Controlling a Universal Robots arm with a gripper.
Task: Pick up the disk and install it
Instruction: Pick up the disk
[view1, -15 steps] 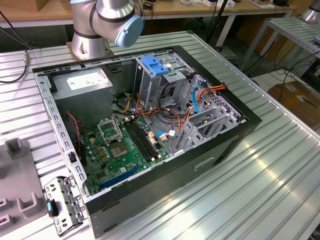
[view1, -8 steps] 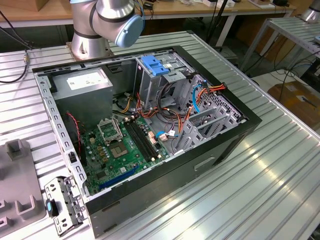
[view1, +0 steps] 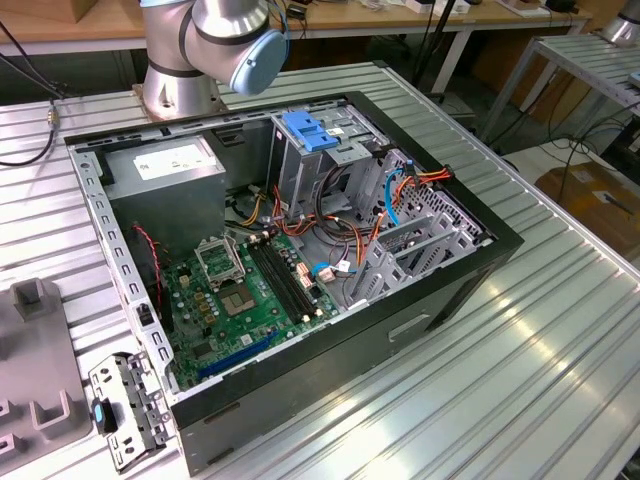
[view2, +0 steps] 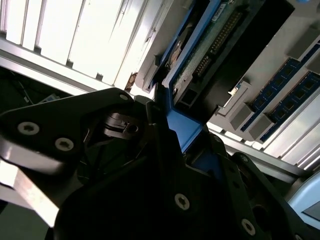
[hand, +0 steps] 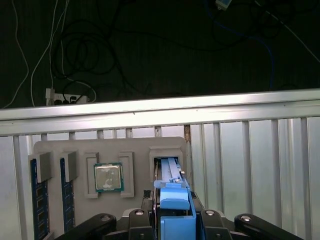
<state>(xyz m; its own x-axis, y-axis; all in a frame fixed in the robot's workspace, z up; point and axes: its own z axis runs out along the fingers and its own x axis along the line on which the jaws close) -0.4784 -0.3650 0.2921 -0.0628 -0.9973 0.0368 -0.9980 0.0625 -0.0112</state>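
Your gripper (view2: 181, 131) is clasping the disk (view2: 207, 47) by its blue frame, fingers pressing on either side. Blue memory sticks (view2: 287, 97) are lying beyond the gripper.

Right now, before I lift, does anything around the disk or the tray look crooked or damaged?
Nothing stands out. The disk stands straight on edge in its slot in the grey tray, with the gripper shut on its blue frame. The processor chip lies flat in its pocket.
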